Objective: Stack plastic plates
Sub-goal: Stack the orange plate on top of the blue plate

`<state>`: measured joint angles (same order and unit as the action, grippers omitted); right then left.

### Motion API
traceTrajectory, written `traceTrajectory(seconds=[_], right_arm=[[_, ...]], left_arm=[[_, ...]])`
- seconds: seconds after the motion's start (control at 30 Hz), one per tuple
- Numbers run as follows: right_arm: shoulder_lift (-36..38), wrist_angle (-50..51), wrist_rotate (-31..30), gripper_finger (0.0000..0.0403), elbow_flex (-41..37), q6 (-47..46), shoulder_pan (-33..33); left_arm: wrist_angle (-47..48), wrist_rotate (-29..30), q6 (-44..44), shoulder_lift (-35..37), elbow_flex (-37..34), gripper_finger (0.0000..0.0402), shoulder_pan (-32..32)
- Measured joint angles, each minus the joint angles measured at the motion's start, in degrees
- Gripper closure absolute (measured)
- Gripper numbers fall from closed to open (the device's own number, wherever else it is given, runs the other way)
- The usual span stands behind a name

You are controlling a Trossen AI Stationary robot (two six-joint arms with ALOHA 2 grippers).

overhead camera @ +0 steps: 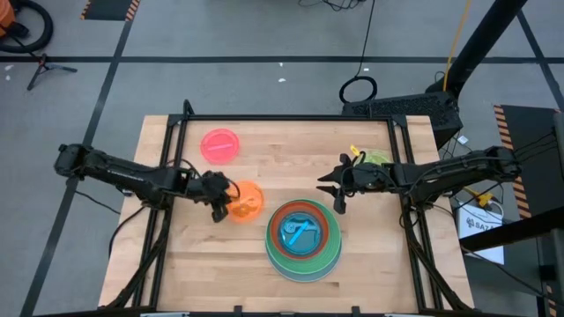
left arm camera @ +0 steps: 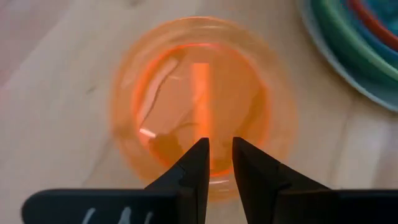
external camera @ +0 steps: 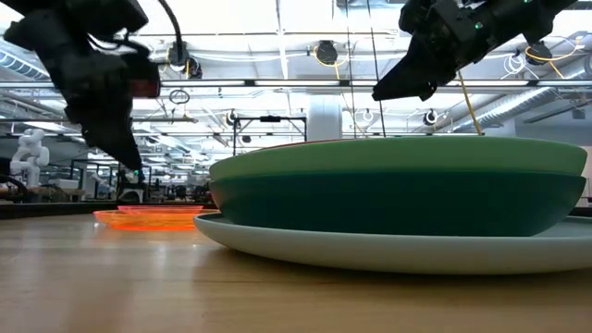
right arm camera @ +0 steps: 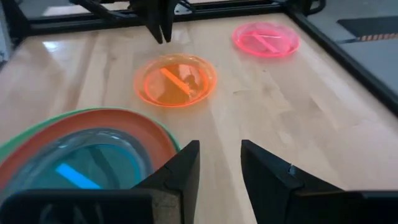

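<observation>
The lime plate (overhead camera: 377, 158) is almost wholly hidden behind the right arm (overhead camera: 441, 173) in the high view; only a sliver shows. In the low view the stack (external camera: 398, 190) blocks the table behind it, its right side runs off the picture's edge, and its upper plates cannot be seen. The orange plate (external camera: 148, 218) is a thin strip there, and the pink plate shows as another just behind it. The left wrist view is blurred, and the left fingers (left arm camera: 196, 165) cover the orange plate's near rim.
</observation>
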<state>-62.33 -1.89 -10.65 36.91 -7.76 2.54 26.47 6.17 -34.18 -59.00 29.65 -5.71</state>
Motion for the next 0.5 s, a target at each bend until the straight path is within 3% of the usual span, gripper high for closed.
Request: traceTrajectory(seconds=[0.2, 0.5], right_arm=[[0.6, 0.1, 0.1, 0.0294, 0.0, 5.1, -3.9], [0.8, 4.1, 0.2, 0.0294, 0.1, 5.7, -6.2]], left_arm=[[7.7, -1.1, -9.3, -1.6, 0.0, 0.0326, 7.8], [-0.8, -3.7, -17.8, -3.3, 0.0, 0.0324, 8.8]])
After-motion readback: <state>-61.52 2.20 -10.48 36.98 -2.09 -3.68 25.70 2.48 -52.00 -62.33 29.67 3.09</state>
